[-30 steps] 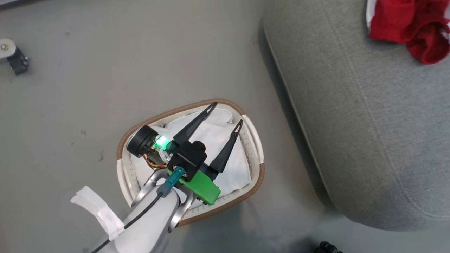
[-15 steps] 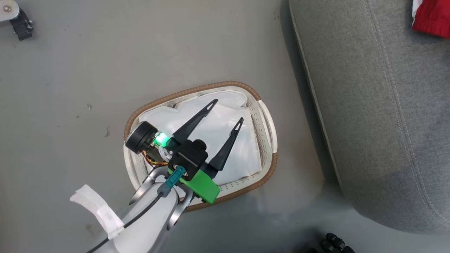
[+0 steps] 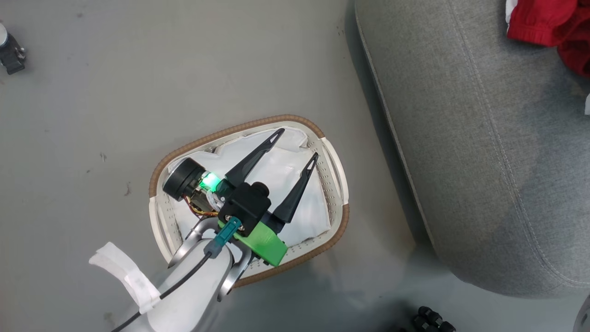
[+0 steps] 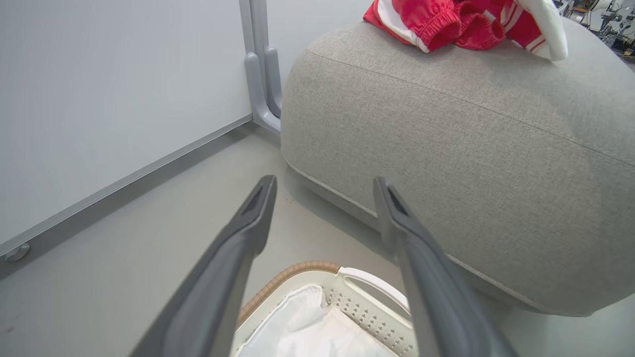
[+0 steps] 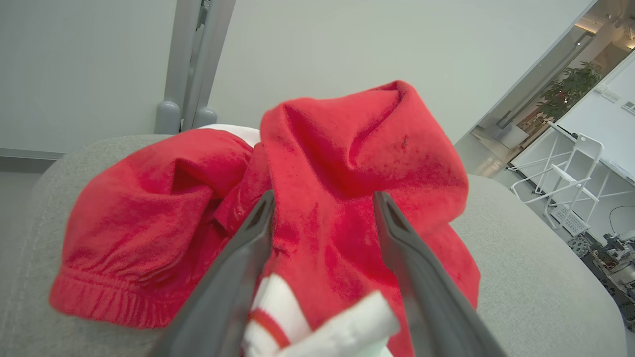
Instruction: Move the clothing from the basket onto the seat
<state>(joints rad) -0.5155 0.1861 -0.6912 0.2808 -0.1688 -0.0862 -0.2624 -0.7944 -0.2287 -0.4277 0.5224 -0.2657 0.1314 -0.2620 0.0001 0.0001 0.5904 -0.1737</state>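
Big grey seat (image 3: 484,161) on my right, rounded, seam stitched along its edge, and the red clothing (image 3: 539,23) lies up on top of it, near the far corner in my head view. From my right wrist it is a crumpled heap (image 5: 347,148) resting on the upholstery.

Down on the floor (image 3: 115,92) just beside the seat sits the oval basket (image 3: 249,125), brown woven rim, perforated walls. Inside I see only the plain white liner (image 3: 281,177), no red at all, so I judge the move to be still to be done.

My left gripper (image 3: 298,144) hangs over the basket, fingers spread wide, nothing between them. My right gripper (image 5: 323,196) is right at the heap, fingers parted too, not pinching anything. A white striped cuff (image 5: 342,322) sits low between them.

How would this stuff handle? Soft, fleecy, light I reckon, completely limp. It will sag and trail from wherever I pinch it and cannot break. One thin layer could slide out of my narrow fingers. If I need another hold, I would go for a thick bunched fold at the top of the heap, or the gathered elastic hem (image 5: 99,297), where the cloth is doubled and gives my fingers something to bite on.
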